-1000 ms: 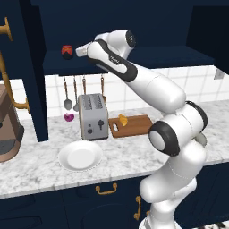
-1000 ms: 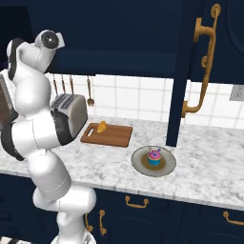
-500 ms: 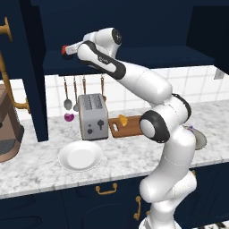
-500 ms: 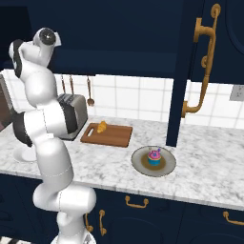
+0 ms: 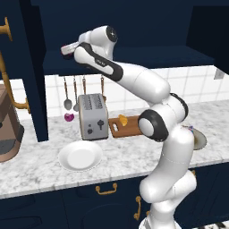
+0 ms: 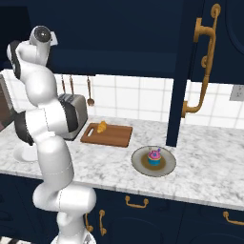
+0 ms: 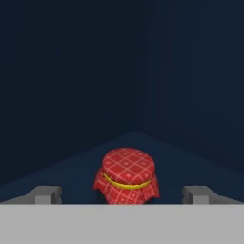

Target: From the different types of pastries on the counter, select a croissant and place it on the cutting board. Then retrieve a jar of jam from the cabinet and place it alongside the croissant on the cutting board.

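A: Left base view first. Reaches up into the dark navy cabinet (image 5: 134, 58) with the gripper (image 5: 67, 49) at the shelf's left end. Down on the veined marble counter (image 5: 40, 165): round white plate (image 5: 79, 156), bare; boxy grey toaster (image 5: 93, 117); flat brown cutting board (image 5: 127, 126) carrying the golden croissant (image 5: 123, 120).

B: Right base view?

A: Same cutting board (image 6: 107, 135), rectangular and wooden, croissant (image 6: 101, 127) resting near its left end. Just right of it, a shallow grey plate (image 6: 140, 164) holding the pink-frosted cupcake (image 6: 154, 157) (blue bits on top).

B: And the hand view?

A: Looks into a dark cabinet corner. Squat jar of jam (image 7: 127, 177), red checked cloth cover tied with a yellow band, standing on the shelf between the two grey fingertips (image 7: 45, 195). Gripper (image 7: 124, 195) spread wide, jaws either side of the jar and well apart from it, gripping nothing.
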### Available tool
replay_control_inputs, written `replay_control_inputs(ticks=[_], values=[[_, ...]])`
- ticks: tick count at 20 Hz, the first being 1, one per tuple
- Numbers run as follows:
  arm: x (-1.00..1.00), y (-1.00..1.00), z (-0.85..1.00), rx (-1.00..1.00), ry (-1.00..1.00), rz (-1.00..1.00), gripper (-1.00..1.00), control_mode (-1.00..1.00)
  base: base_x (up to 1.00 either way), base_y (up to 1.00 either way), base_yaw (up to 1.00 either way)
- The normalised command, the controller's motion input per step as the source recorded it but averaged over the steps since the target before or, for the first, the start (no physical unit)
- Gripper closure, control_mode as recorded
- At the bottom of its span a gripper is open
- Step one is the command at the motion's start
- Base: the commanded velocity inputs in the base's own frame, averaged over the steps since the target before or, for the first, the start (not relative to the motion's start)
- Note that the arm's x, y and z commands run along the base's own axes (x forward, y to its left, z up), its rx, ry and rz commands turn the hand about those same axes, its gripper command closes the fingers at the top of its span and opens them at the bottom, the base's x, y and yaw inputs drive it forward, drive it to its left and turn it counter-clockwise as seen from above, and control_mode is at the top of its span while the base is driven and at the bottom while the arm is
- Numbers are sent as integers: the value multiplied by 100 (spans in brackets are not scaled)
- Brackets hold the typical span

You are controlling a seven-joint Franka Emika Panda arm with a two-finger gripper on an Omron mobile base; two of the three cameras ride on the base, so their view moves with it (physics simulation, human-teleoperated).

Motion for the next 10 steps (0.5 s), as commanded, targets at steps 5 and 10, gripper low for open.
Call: replay_control_inputs(ticks=[5,10], values=[[1,0,-4,0,0,0,-100,-100,0,0,0],[16,0,-8,0,1,0,-100,-100,0,0,0]])
